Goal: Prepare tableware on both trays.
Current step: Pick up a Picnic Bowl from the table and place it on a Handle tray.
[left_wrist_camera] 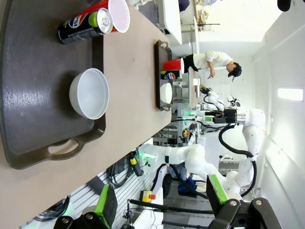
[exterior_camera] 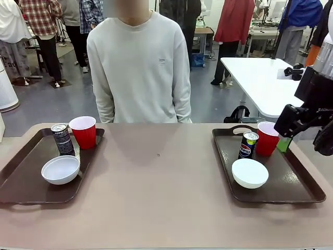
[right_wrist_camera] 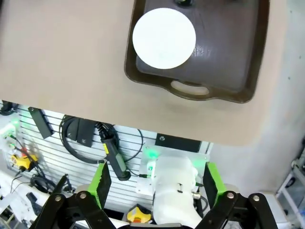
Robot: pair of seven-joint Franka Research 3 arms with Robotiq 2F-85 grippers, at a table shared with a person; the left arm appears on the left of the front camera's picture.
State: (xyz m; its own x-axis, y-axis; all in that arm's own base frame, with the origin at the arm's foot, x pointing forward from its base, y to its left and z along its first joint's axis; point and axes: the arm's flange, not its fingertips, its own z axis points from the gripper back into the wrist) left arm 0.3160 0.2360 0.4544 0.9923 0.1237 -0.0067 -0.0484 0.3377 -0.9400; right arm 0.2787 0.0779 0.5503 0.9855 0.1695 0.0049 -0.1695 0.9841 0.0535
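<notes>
Front: both trays (exterior_camera: 31,177) set; right wrist: jaws apart, apparently empty.

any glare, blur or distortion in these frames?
Front view: sharp, even light, soft sheen on the right tray. Left wrist view: rolled sideways, blown-out white wall at picture right, bowl crisp. Right wrist view: bowl overexposed to a flat white disc, open claw slightly soft.

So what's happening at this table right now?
Two trays are being set with tableware. The left tray holds a red cup, a black can and a white bowl. The right tray holds a red cup, a black can and a bowl. Nothing is being held: both grippers, left and right, are open, and a person stands watching.
</notes>
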